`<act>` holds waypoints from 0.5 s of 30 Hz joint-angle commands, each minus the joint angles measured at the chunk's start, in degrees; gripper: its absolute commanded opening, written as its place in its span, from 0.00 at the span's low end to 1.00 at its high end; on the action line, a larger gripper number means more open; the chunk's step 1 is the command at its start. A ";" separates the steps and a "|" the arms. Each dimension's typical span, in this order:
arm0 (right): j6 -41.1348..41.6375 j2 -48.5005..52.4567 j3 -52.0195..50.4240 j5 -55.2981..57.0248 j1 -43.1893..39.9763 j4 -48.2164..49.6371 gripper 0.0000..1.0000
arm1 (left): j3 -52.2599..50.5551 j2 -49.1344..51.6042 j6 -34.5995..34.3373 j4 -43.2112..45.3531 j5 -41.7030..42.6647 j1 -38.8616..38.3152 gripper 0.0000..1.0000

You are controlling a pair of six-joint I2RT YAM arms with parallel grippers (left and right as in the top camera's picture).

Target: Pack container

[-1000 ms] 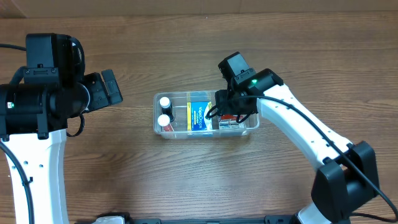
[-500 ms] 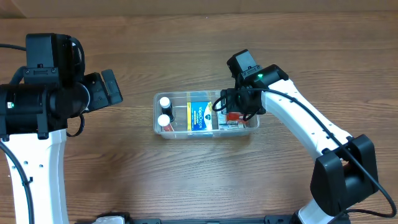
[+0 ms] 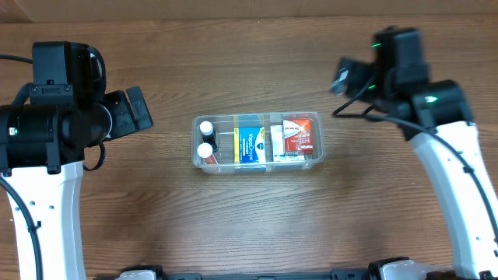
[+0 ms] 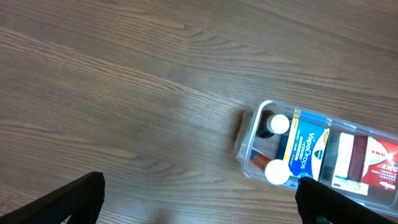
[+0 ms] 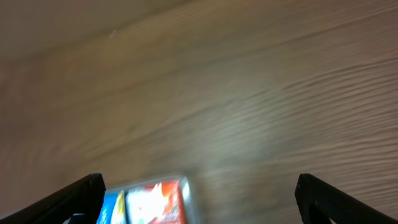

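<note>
**Right arm pulling clear of the container**

Your right tool (image 3: pixel 343 78) is no longer reaching into the right end of the container (image 3: pixel 233 117), as it was half a second ago. It is now hovering over the bare surface (image 3: pixel 257 225), far and to the right of the tub. Its jaws are standing wide apart and carrying nothing.

The container is sitting at the middle of the surface, long side running left to right. Two white-capped bottles (image 3: pixel 205 127) are standing at its left end. A blue box (image 3: pixel 250 143) is lying in the middle, and a red-and-white box (image 3: pixel 296 136) is lying at the right end.

Your left tool (image 3: pixel 134 113) is hanging well to the left of the tub, jaws also spread and empty.
</note>
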 commanded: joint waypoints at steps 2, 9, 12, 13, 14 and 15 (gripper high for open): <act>-6.67 0.26 0.33 -1.20 -5.88 -1.99 1.00 | 0.24 0.31 3.56 2.29 -1.64 0.35 1.00; -3.28 -19.08 -8.02 3.58 -4.17 -0.35 1.00 | -8.22 -17.55 4.28 7.02 -2.56 -1.20 1.00; -2.75 -33.51 -22.97 3.58 -2.67 3.93 1.00 | -23.82 -33.40 4.20 13.46 -2.54 -1.31 1.00; -2.73 -38.88 -28.48 3.52 -2.62 4.09 1.00 | -30.34 -39.28 2.21 15.13 -2.51 -1.31 1.00; -2.29 -41.83 -31.34 3.54 -2.62 3.69 1.00 | -34.12 -42.53 0.55 15.37 -2.49 -1.31 1.00; -0.68 -45.24 -34.16 3.54 -2.62 2.97 1.00 | -38.03 -45.88 -0.79 15.23 -2.45 -1.29 1.00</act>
